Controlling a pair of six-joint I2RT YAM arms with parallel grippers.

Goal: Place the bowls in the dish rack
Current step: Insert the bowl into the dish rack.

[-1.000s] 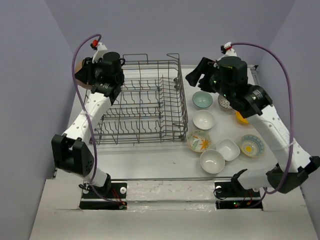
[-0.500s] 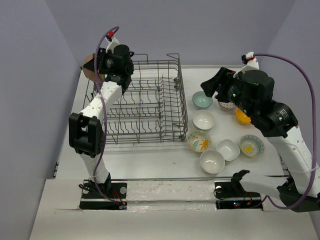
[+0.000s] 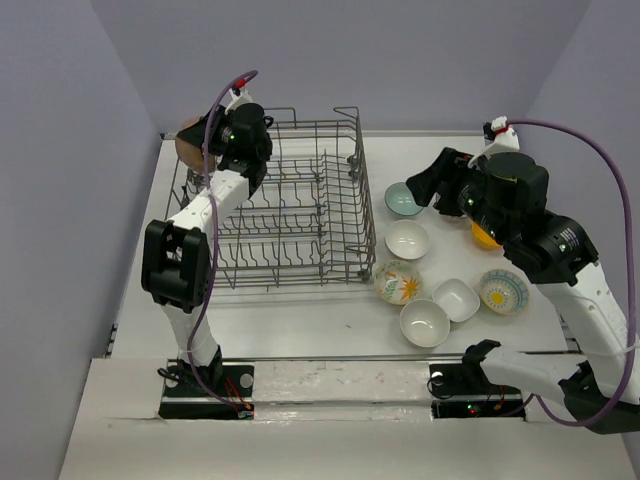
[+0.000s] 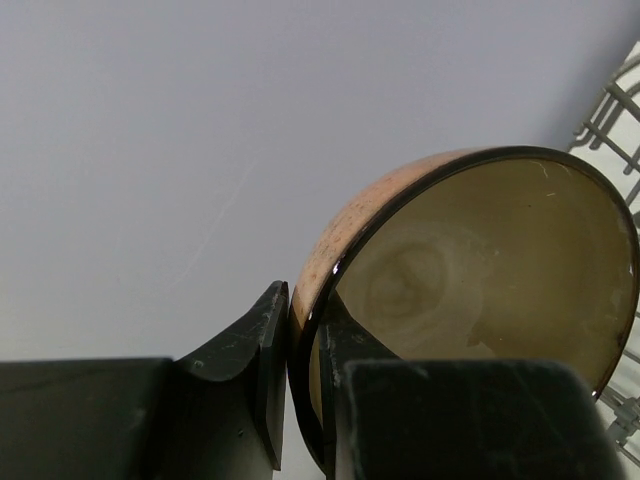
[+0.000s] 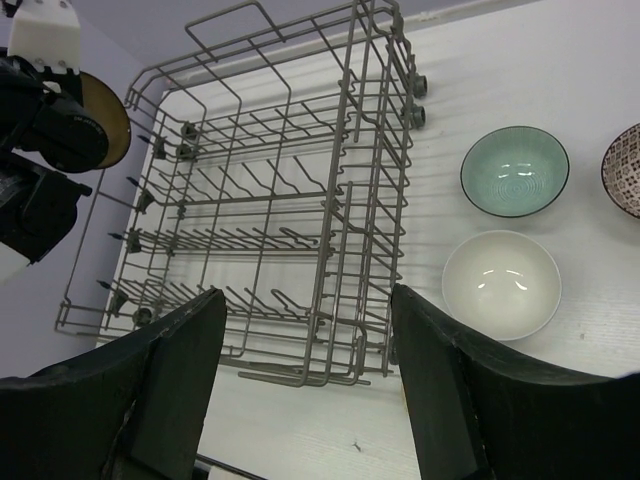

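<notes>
My left gripper (image 4: 303, 370) is shut on the rim of a brown bowl (image 4: 480, 270), one finger inside and one outside. It holds the bowl on edge in the air at the far left corner of the grey wire dish rack (image 3: 285, 205). The overhead view shows that bowl (image 3: 188, 141) over the rack's back left corner. My right gripper (image 3: 427, 182) hangs open above the teal bowl (image 3: 402, 199), with nothing between its fingers. More bowls stand right of the rack: white (image 3: 407, 240), floral (image 3: 398, 282), white (image 3: 424, 323), squarish white (image 3: 457, 299).
A yellow-and-blue patterned bowl (image 3: 503, 291) and an orange-yellow bowl (image 3: 484, 237) sit near the right table edge. A dark speckled bowl (image 5: 625, 170) lies beside the teal bowl (image 5: 514, 171). The rack (image 5: 270, 200) holds no bowls among its tines. Purple walls close in on both sides.
The left arm has swung the brown bowl down and rightward, closer to the rack's far left corner. The right arm has shifted rightward and towards me, still open.
</notes>
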